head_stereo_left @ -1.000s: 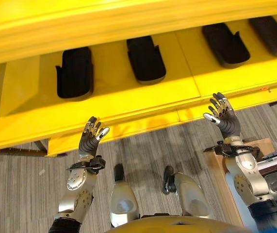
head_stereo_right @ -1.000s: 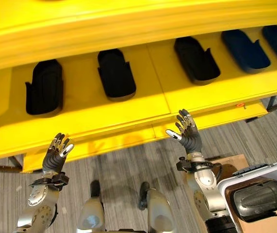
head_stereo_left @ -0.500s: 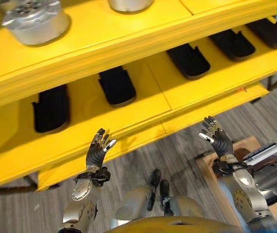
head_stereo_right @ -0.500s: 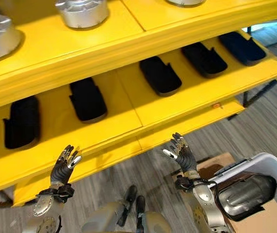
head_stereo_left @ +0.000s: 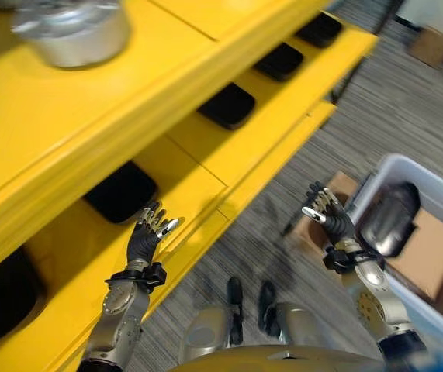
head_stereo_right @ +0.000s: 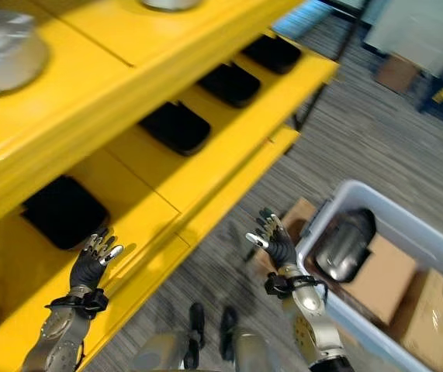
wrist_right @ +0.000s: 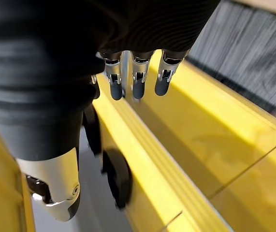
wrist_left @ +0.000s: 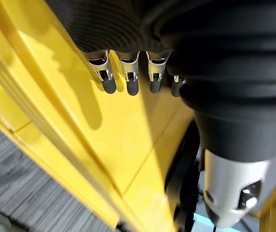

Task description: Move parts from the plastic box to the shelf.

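Before the yellow shelf, left hand and right hand hang spread, empty.

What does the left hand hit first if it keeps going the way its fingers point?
Probably the yellow shelf. The left hand is open and empty, fingers aimed at the lower board, roughly toward the nearest black part. Depth is unclear, so board or part could come first.

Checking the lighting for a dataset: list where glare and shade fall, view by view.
Left eye view: the silver part on the yellow shelf glints; the black parts below sit in the upper tier's shade. Right eye view: the metal part in the plastic box shows highlights.
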Motion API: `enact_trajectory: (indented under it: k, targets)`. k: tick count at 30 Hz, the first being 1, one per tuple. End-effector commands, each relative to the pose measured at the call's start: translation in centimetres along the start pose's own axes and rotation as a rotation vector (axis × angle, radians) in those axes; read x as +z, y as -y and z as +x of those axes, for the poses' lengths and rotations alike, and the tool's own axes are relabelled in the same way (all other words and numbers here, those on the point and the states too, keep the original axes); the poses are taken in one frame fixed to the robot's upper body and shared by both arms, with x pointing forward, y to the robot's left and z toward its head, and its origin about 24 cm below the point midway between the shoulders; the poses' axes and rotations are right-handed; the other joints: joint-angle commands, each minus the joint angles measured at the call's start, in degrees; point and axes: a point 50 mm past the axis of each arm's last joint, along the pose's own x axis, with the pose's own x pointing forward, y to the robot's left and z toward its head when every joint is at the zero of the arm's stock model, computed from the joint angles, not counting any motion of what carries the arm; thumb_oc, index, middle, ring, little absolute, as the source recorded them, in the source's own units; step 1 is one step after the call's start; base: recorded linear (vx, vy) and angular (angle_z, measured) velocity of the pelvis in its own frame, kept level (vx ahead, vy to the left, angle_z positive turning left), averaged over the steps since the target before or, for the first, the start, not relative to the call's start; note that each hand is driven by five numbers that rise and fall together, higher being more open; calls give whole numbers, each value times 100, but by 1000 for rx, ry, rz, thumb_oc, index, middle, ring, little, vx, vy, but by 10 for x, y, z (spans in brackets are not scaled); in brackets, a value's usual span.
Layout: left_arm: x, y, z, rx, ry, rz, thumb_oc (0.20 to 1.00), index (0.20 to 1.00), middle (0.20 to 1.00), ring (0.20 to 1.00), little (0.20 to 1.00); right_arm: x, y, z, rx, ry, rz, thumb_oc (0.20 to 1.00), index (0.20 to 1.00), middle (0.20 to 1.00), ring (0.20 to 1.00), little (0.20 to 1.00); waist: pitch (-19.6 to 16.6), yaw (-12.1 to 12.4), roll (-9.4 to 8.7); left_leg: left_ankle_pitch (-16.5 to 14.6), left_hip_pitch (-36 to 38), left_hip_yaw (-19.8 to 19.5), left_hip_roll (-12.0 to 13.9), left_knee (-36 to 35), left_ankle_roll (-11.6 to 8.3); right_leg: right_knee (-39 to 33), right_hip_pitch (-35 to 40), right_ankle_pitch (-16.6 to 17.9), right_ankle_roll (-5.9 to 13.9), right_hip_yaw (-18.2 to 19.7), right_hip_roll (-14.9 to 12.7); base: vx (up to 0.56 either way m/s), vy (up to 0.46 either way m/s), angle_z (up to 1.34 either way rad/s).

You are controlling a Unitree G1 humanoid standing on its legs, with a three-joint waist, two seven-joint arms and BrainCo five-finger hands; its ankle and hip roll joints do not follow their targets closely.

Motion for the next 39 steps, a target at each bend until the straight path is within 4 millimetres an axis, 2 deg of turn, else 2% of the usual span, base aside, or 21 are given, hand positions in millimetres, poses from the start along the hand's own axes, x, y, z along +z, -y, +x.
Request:
enact_trajectory:
  k: [1,2,5,10,13,16,18,21,22,23,25,26,27,28,29,30,32,33,34,36,39]
  targets:
    - [14,-12,-10,27,62,61,1000,1000,1000,1000,1000,18,-4,3,11,95,10,1000,1000,1000,1000,1000,-49,81,-163,-268,200,-257,222,2,-320,-780,233,1159,259,123,-156,53,-70,-95]
    - [13,-16,-12,45,56,68,1000,1000,1000,1000,1000,19,-4,4,8,100,2,1000,1000,1000,1000,1000,-39,39,-170,-488,276,-104,339,112,-381,-1083,109,1579,524,12,-542,60,-83,-99]
    - [13,-19,-13,54,54,84,1000,1000,1000,1000,1000,19,-7,5,22,98,-3,1000,1000,1000,1000,1000,-21,6,-291,-594,348,139,430,244,-429,-1443,89,2175,765,-261,-901,27,-152,-61]
    - [13,-18,-10,63,61,85,1000,1000,1000,1000,1000,22,-8,5,35,102,-21,1000,1000,1000,1000,1000,-90,38,-492,-752,490,418,499,402,-499,-1519,288,2259,849,-588,-953,51,-147,-33]
    - [6,-14,-14,75,46,46,1000,1000,1000,1000,1000,22,-2,0,22,89,-21,1000,1000,1000,1000,1000,-159,-46,-442,-690,662,412,678,353,-623,-1294,262,2004,777,-450,-778,137,-236,-56]
    - [5,-14,-14,75,46,45,1000,1000,1000,1000,1000,22,-2,0,22,89,-22,1000,1000,1000,1000,1000,-156,-42,-438,-688,671,417,680,347,-626,-1281,258,1995,776,-443,-777,44,-78,-52]
    - [3,-13,-15,59,30,45,1000,1000,1000,1000,1000,25,4,-4,12,94,-36,1000,1000,1000,1000,1000,-200,-164,-361,-529,882,503,1130,242,-867,-1038,273,1466,594,-444,-505,193,-404,-4]
    - [0,-8,-13,36,17,35,1000,1000,1000,1000,1000,31,9,-6,5,115,-58,1000,1000,1000,1000,1000,-226,-280,-264,-305,935,511,1531,284,-1100,-1001,289,1099,359,-346,-83,179,-463,8]
    - [-1,-5,-13,35,20,21,1000,1000,1000,1000,1000,34,12,-6,-5,121,-66,1000,1000,1000,1000,1000,-205,-290,-229,-110,738,491,1666,688,-1174,-1118,324,1005,241,-297,77,81,-264,-12]
    - [-1,-5,-12,35,21,21,1000,1000,1000,1000,1000,34,12,-6,-6,121,-67,1000,1000,1000,1000,1000,-210,-293,-218,-118,713,480,1686,719,-1185,-1124,320,1004,231,-304,92,60,-265,-15]
    - [0,1,-8,29,36,7,1000,1000,1000,1000,1000,38,13,-4,-10,135,-78,1000,1000,1000,1000,1000,-66,-258,-195,251,220,101,1817,1651,-1259,-1238,393,879,25,-230,293,29,-249,-19]
    - [2,5,-6,21,47,3,1000,1000,1000,1000,1000,43,13,-3,-9,151,-90,1000,1000,1000,1000,1000,61,-203,-224,393,-40,-171,1691,2178,-1277,-1256,424,840,-71,-187,340,8,-174,-21]
    - [2,5,-5,20,48,2,1000,1000,1000,1000,1000,43,13,-3,-9,153,-90,1000,1000,1000,1000,1000,62,-218,-210,377,-86,-207,1708,2232,-1286,-1255,421,833,-79,-208,354,34,-168,-30]
    - [5,9,-3,12,61,-2,1000,1000,1000,1000,1000,50,13,-3,0,180,-137,1000,1000,1000,1000,1000,263,-123,-271,268,-462,-778,1342,2351,-1197,-1285,417,734,-147,-120,383,-2,-55,-31]
    - [7,10,-3,7,70,-3,1000,1000,1000,1000,1000,53,13,-3,-1,190,-141,1000,1000,1000,1000,1000,318,-124,-304,243,-638,-909,1160,2008,-1062,-1305,322,826,-137,-106,324,43,-17,-19]
    - [7,11,-4,6,73,-2,1000,1000,1000,1000,1000,54,13,-1,-3,198,-144,1000,1000,1000,1000,1000,346,-112,-309,198,-673,-1064,1128,1546,-1016,-1317,274,839,-80,-10,335,48,115,-9]
    - [9,12,-3,11,86,-9,1000,1000,1000,1000,1000,57,12,3,-18,221,-142,1000,1000,1000,1000,1000,391,-76,-284,760,-741,-1287,1489,363,-1165,-1336,230,830,34,162,347,161,173,-38]
    - [9,13,-2,11,87,-5,1000,1000,1000,1000,1000,59,14,4,-38,233,-138,1000,1000,1000,1000,1000,371,-68,-264,997,-889,-1319,1614,9,-1228,-1345,218,841,93,196,281,267,358,-72]
    - [9,11,-2,15,91,1,1000,1000,1000,1000,1000,59,14,5,-41,236,-135,1000,1000,1000,1000,1000,365,-39,-177,872,-693,-1343,1624,-275,-1263,-1284,239,802,206,395,221,237,395,-69]
    - [3,11,-4,13,69,0,1000,1000,1000,1000,1000,54,11,5,-31,223,-123,1000,1000,1000,1000,1000,330,-12,-136,787,-641,-1348,1576,-223,-1230,-1280,208,868,246,511,210,128,326,-87]
    - [12,11,-2,1,102,2,1000,1000,1000,1000,1000,49,-1,8,5,214,-96,1000,1000,1000,1000,1000,528,-40,-164,527,-596,-889,1266,-24,-1165,-1440,-4,1363,506,811,-157,15,371,-95]
